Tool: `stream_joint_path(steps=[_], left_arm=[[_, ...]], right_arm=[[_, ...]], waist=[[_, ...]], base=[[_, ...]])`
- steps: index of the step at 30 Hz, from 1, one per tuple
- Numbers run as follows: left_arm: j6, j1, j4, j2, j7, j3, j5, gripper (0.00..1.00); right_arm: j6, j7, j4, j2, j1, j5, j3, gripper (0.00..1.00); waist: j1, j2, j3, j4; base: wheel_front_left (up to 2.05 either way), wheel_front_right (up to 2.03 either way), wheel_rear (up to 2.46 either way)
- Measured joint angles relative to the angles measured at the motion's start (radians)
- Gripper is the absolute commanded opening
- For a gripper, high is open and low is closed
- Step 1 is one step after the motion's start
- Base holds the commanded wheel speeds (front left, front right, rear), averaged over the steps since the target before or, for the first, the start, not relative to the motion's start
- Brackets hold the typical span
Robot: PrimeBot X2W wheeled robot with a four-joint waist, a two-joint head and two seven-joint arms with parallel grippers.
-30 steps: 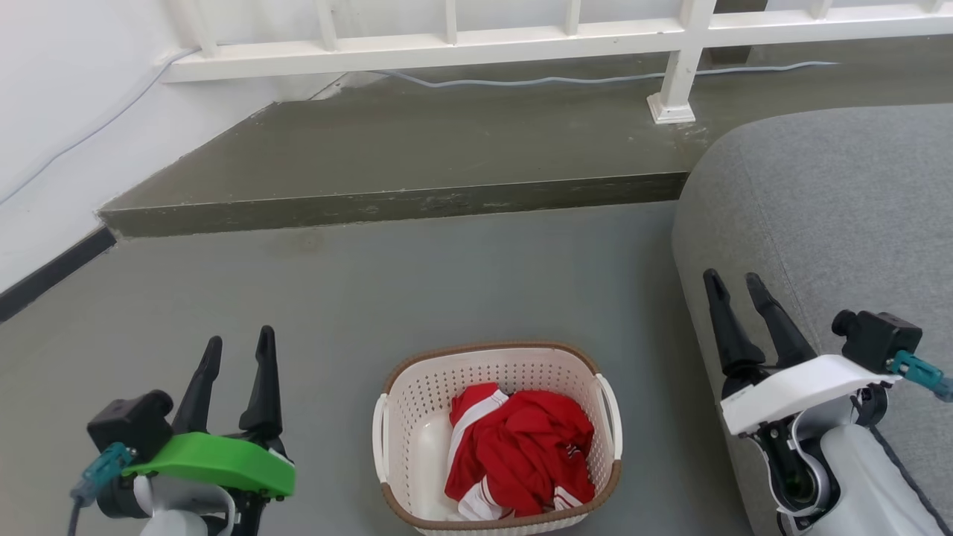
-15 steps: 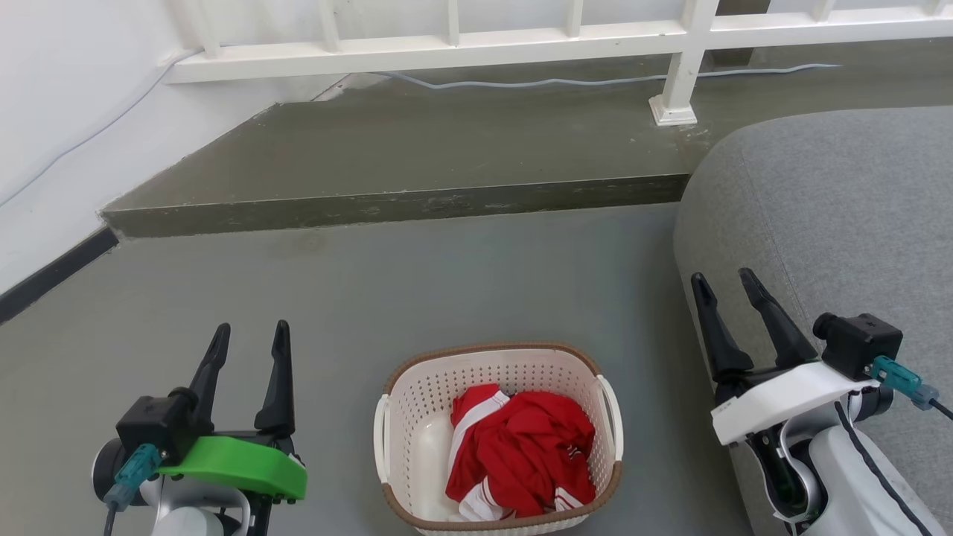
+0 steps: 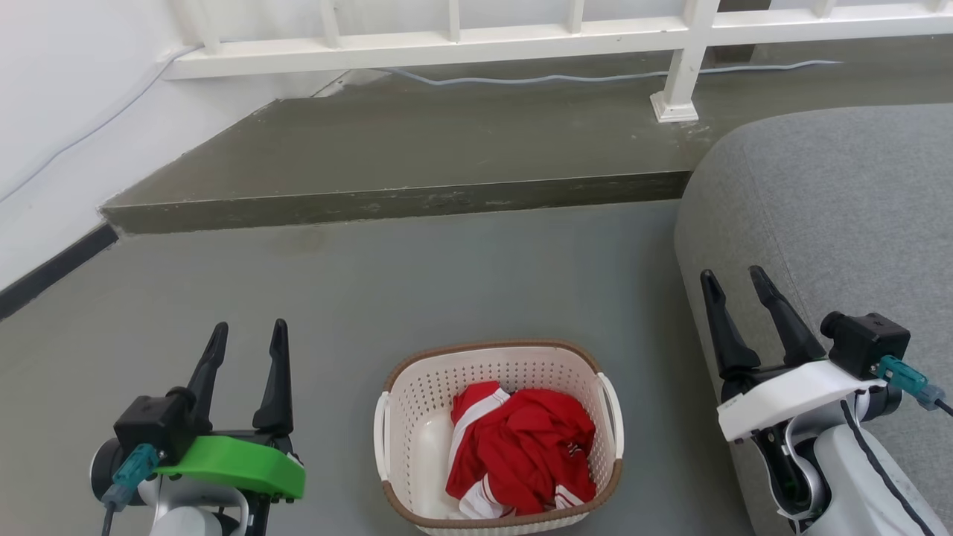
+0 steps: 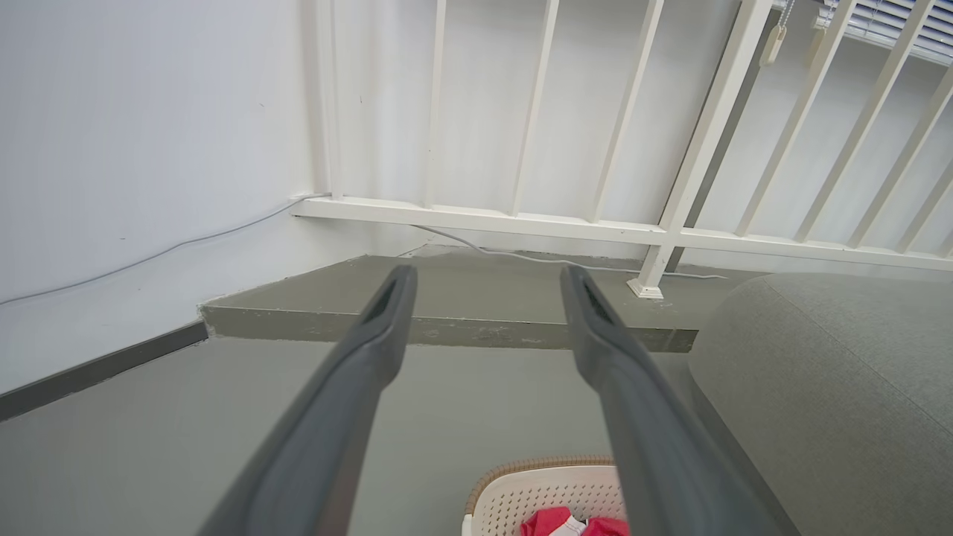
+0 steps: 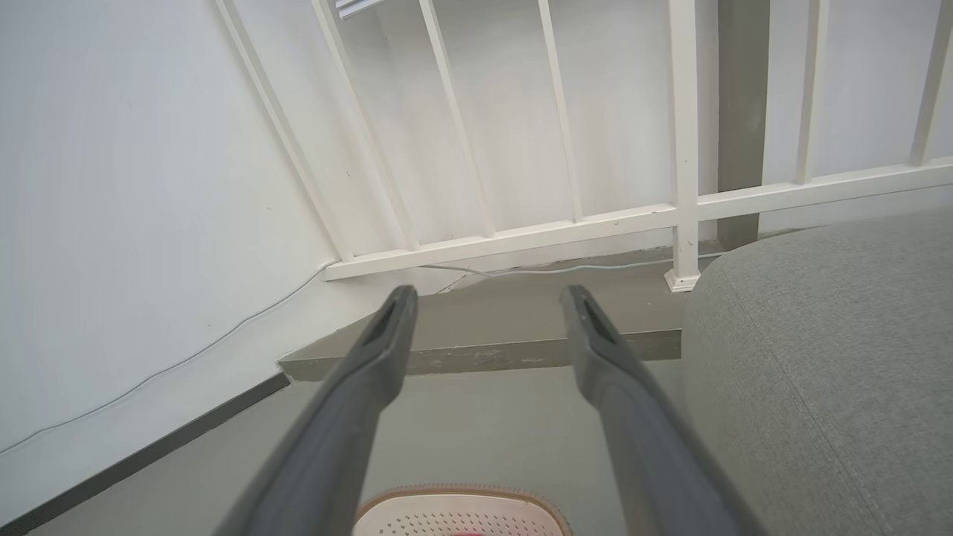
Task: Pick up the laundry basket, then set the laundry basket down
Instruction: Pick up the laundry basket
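Observation:
The laundry basket (image 3: 417, 406), cream-white and perforated with a brown rim, stands on the grey floor at the bottom centre of the head view, with red and white clothes (image 3: 521, 450) inside. Its far rim also peeks in at the bottom of the left wrist view (image 4: 543, 487) and the right wrist view (image 5: 461, 514). My left gripper (image 3: 249, 331) is open, left of the basket and apart from it. My right gripper (image 3: 733, 275) is open too, right of the basket, in front of the sofa. Neither holds anything.
A grey sofa (image 3: 841, 216) fills the right side, close to my right arm. A raised concrete step (image 3: 402, 201) crosses the floor beyond the basket, with a white railing (image 3: 447, 41) and a loose cable (image 3: 566, 77) on it. A white wall (image 3: 67, 112) runs along the left.
My left gripper rose and turned slightly, then held still. My right gripper shifted a little left and turned, then came partly back right. The basket has stayed in place.

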Motion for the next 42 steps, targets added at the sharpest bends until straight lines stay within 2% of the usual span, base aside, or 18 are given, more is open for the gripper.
stream_joint_path(steps=[8,17,30,42], left_arm=[[0.000,0.000,-0.008,-0.002,0.000,0.006,0.000,1.00],[-0.005,-0.020,-0.028,-0.003,0.000,0.007,0.002,1.00],[-0.018,-0.101,0.000,-0.006,0.000,-0.001,0.002,1.00],[-0.023,-0.221,0.099,-0.010,0.000,-0.019,0.003,1.00]], right_arm=[[0.000,0.000,0.003,0.003,0.000,-0.016,-0.009,1.00],[0.000,-0.001,0.003,0.006,-0.017,-0.035,-0.015,1.00],[0.000,-0.001,0.042,0.010,-0.083,-0.050,-0.045,1.00],[0.001,-0.002,0.170,0.010,-0.170,-0.058,-0.036,1.00]], waist=[[0.0000,0.0000,0.016,-0.001],[0.0000,0.0000,0.084,-0.008],[0.0000,0.0000,0.253,-0.022],[0.0001,0.0000,0.415,-0.020]], base=[[0.00,0.00,0.00],[0.00,0.00,0.00],[0.00,0.00,0.00],[0.00,0.00,0.00]])
